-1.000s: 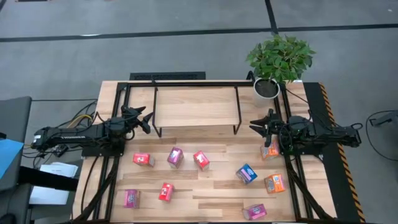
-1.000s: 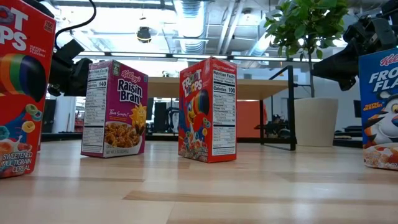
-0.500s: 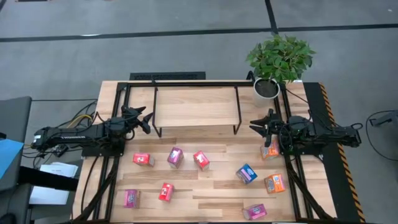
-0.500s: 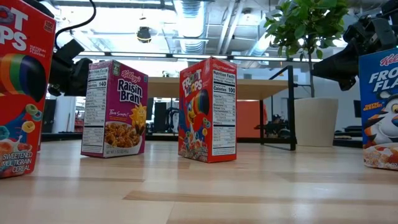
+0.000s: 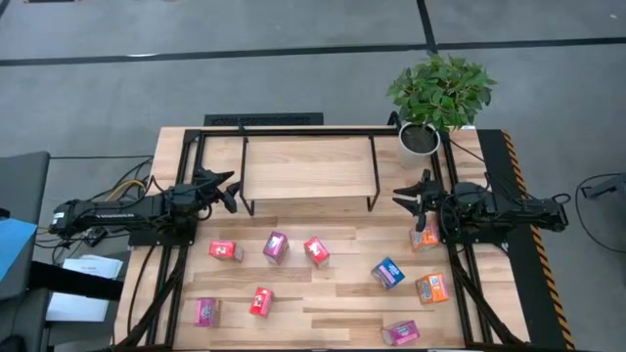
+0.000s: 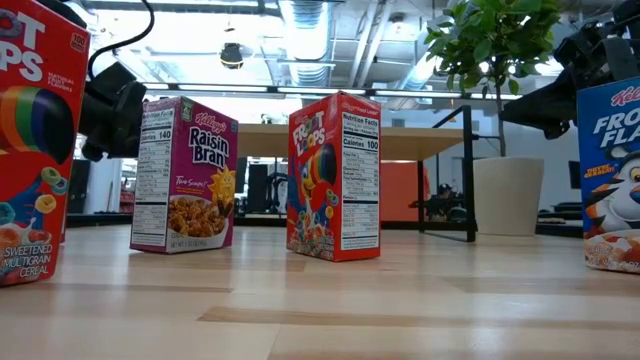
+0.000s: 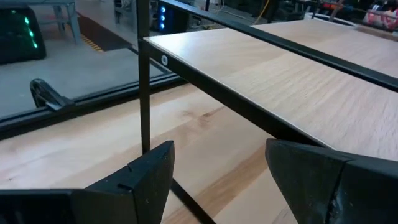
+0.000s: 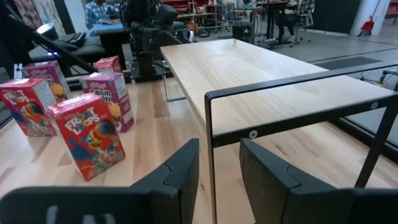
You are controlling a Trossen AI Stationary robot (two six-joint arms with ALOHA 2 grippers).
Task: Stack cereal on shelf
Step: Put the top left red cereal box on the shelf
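The shelf stands at the table's far middle on thin black legs, its light board bare. Several small cereal boxes stand upright on the table in front of it: red, magenta, blue and orange. My left gripper hovers open at the shelf's left end, level, facing its corner leg. My right gripper hovers open at the shelf's right end, facing that end's leg. An orange box stands just beside the right arm.
A potted plant stands at the far right corner beside the shelf. More boxes stand near the front edge: magenta, red and magenta. Bare wood lies between the shelf's front legs and the row of boxes.
My left gripper has turned a little while staying in place at the shelf's left end. No box has moved.
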